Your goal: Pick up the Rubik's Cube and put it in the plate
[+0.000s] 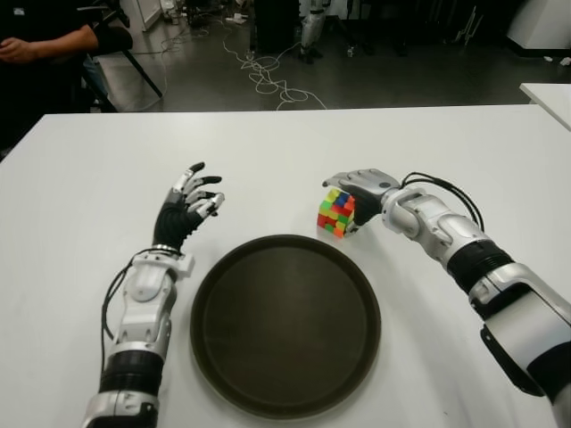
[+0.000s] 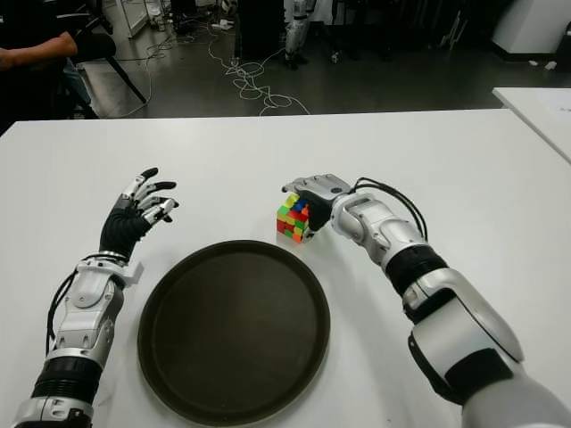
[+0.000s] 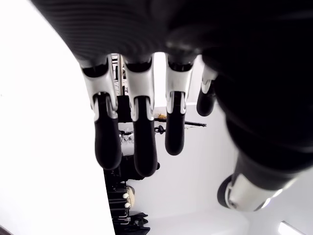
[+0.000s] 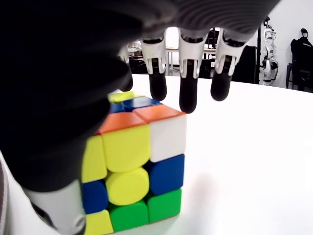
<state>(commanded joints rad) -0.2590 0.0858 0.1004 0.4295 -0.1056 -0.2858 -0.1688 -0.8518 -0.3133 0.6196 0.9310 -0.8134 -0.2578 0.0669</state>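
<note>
Plate (image 1: pixel 214 357) holds nothing; Rubik's Cube (image 1: pixel 335 213) beside it, under right hand (image 1: pixel 361 190).

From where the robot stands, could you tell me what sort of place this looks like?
Most likely a robotics lab or workshop. Loose cables trail across the grey floor beyond the white table, another robot's legs stand at the back, and a person sits at the far left watching.

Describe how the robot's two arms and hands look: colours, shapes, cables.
Both arms are silver-grey segmented shells with black joints. The left hand and right hand have black palms, silver finger links and black fingertips. Thin black cables loop beside each wrist.
</note>
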